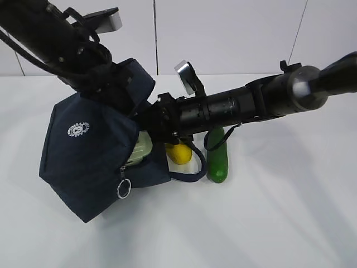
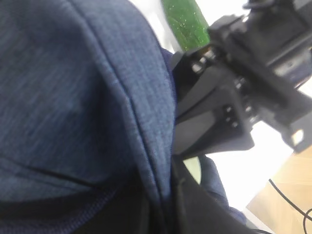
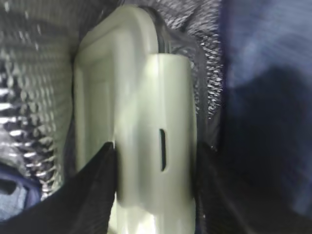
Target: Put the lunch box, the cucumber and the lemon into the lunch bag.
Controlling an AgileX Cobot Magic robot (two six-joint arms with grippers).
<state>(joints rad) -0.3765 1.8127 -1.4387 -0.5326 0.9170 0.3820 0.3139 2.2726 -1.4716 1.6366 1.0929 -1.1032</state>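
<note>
Right hand (image 3: 156, 195) half-open, clamping lunch box (image 3: 146, 112); left hand pinches lunch bag (image 1: 95, 151).

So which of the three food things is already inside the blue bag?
The lunch box, the pale green-lidded one. It sits in the lunch bag mouth, gripped by the right gripper. The lemon and cucumber lie outside on the table.

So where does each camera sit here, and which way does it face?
Exterior: in front of the table, slanting down at the bag, lemon and cucumber; both arms show.
Left wrist: tight against the bag's outer fabric, facing the right arm; the left gripper itself is seen blurred at the bottom.
Right wrist: inside the bag mouth, facing the lunch box between the right gripper's fingers.
Shared: exterior and left wrist both show the cucumber.
</note>
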